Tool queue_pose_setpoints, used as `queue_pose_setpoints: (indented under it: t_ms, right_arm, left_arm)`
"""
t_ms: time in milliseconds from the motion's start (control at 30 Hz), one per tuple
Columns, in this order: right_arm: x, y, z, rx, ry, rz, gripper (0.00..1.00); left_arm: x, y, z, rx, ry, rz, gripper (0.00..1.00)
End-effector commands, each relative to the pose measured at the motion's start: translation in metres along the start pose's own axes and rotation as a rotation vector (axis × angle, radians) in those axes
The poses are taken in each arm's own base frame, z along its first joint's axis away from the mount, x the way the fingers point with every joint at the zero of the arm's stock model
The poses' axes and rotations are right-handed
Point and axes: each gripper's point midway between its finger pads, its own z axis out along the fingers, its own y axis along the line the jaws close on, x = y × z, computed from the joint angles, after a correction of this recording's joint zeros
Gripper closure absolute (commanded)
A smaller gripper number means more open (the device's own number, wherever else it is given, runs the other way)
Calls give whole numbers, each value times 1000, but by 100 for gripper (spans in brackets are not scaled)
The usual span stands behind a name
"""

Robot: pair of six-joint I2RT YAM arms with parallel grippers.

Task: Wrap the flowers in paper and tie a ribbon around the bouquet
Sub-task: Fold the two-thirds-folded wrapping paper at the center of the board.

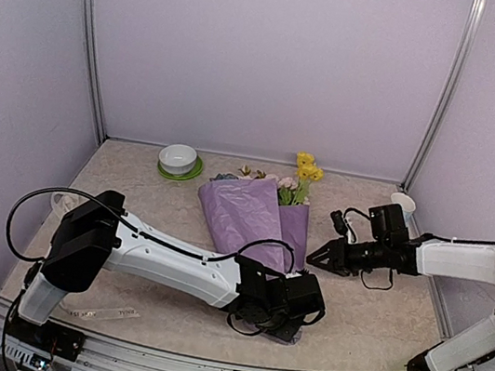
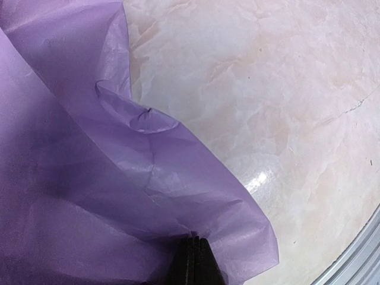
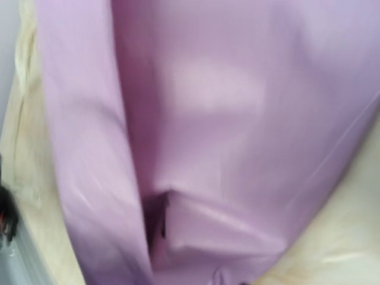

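— How many grippers, and what is each doing?
— Two. The left gripper (image 2: 193, 261) has its jaws pressed together, pinching the paper (image 2: 89, 178) at a crumpled edge. The right gripper (image 1: 313, 256) sits just beside the bouquet (image 1: 242, 218), on the side toward the right edge, with its tips aimed at it. I cannot tell whether it is spread or closed. Its own camera gives only blurred lilac.

— One bouquet, then?
— One, lying mid-worktop (image 1: 368, 318). Its long axis runs from near edge to far edge, leaning left as it goes. The wide end points at the far edge. The narrow end is hidden under the left gripper's body.

— And the flowers?
— The flowers (image 1: 307, 169) show above the wide end. Two yellow blooms are clear, and the pink ones are too small to count. The stems are hidden inside the paper.

— Anything else?
— One ribbon (image 1: 103, 313) lies flat by the near left corner. One bowl (image 1: 179, 156) stands by the far edge, and one cup (image 1: 404, 204) in the far right corner.
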Motion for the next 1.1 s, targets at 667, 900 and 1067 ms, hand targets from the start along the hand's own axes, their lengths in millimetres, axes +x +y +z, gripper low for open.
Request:
queue_pose_setpoints:
  t_ms: [667, 900, 1067]
  right_arm:
    - [-46, 78, 74, -295, 161, -216, 31]
    - [-42, 89, 68, -355, 163, -211, 100]
    - [-50, 82, 59, -330, 120, -196, 100]
  left_arm:
    - [8, -3, 3, 0, 37, 23, 100]
    - [9, -3, 4, -1, 38, 25, 100]
    - [9, -3, 3, 1, 38, 29, 100]
